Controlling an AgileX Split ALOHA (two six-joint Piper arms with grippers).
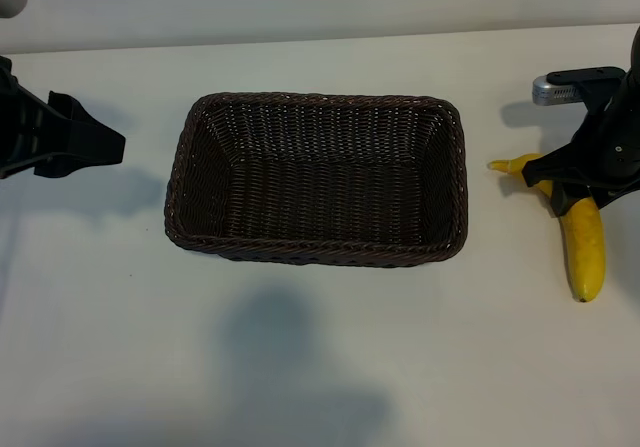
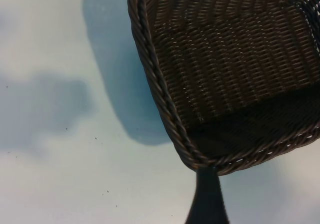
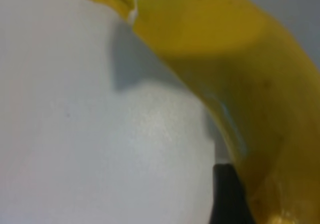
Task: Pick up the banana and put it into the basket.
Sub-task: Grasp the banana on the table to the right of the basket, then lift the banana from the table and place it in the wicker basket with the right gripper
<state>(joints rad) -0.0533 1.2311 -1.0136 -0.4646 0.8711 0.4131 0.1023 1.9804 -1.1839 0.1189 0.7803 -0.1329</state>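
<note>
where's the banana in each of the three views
Exterior view: banana on the table at far right, right of the basket, under the right gripper.
Left wrist view: not in it; only the basket.
Right wrist view: large, across the top and right of the frame.
Shared landmark: the white table.

Curved bright yellow banana (image 1: 583, 247) lying flat on the white bench (image 1: 320, 367), stem end toward the basket, well apart from it, dark brown woven rectangular basket (image 1: 190, 142) mid-bench, upright, nothing inside
</note>
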